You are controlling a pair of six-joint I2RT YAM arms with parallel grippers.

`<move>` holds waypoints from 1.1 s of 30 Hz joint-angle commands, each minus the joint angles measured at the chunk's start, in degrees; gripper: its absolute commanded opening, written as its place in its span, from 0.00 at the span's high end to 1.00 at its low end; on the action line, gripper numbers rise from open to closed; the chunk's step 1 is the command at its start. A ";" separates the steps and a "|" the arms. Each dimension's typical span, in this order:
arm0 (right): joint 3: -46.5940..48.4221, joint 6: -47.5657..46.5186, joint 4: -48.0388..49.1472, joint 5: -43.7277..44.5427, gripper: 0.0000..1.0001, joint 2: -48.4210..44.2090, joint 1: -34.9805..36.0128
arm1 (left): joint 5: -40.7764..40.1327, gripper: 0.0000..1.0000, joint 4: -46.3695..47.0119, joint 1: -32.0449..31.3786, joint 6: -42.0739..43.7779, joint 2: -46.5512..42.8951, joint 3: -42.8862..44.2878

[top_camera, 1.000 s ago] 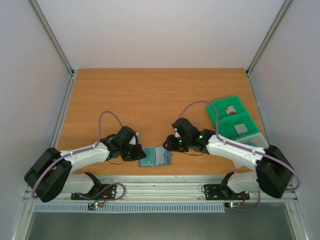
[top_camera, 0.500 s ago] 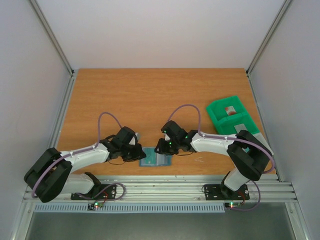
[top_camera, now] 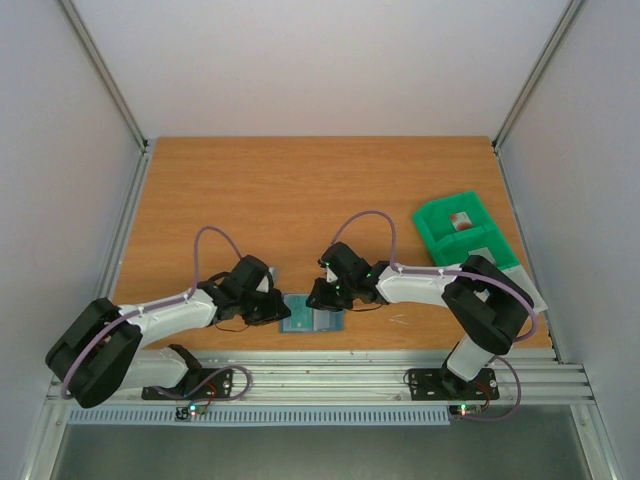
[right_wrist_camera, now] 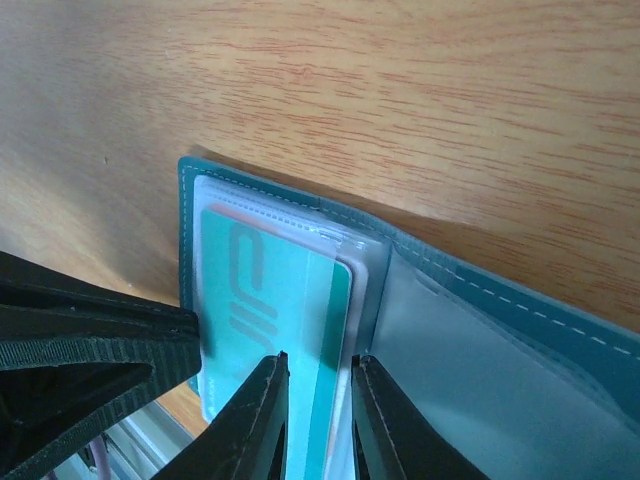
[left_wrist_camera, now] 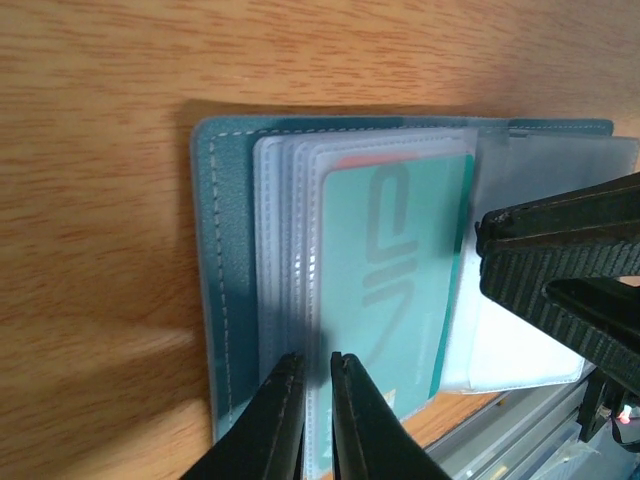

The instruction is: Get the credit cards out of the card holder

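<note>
The blue-grey card holder (top_camera: pixel 312 320) lies open near the table's front edge. In the left wrist view its cover (left_wrist_camera: pixel 225 270) carries clear sleeves, and the top sleeve holds a teal card (left_wrist_camera: pixel 400 270) with a reddish edge behind it. My left gripper (left_wrist_camera: pixel 310 362) is almost closed, its tips just above the sleeves' edge, and sits at the holder's left in the top view (top_camera: pixel 278 310). My right gripper (right_wrist_camera: pixel 318 362) is narrowly open, its jaws straddling the teal card's (right_wrist_camera: pixel 270 300) edge beside the holder's empty panel (right_wrist_camera: pixel 480 340). In the top view the right gripper (top_camera: pixel 325 298) is over the holder.
A green two-compartment bin (top_camera: pixel 430 228) stands at the right, with a card showing red (top_camera: pixel 459 221) in its far compartment. The right arm (top_camera: pixel 480 300) crosses its near part. The metal rail (top_camera: pixel 330 375) runs just below the holder.
My right arm has moved slightly left and down, and its gripper sits over the holder. The left gripper and the holder have barely moved.
</note>
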 commanded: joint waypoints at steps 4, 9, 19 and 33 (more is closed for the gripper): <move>-0.47 -2.12 0.11 -0.17 0.83 1.03 0.49 | -1.75 0.90 -0.05 0.12 -0.85 -1.04 -1.45; -0.29 -2.78 -2.30 2.07 0.86 1.30 0.49 | -2.87 0.90 -2.05 0.15 0.40 -0.07 -0.65; 0.57 -4.76 -6.67 5.99 0.91 0.53 0.45 | -3.45 0.90 -2.00 0.11 -0.77 -1.98 -1.76; 1.43 -1.96 -5.44 2.44 0.83 -1.12 0.96 | -2.26 0.82 -3.45 0.13 -3.16 -8.24 0.46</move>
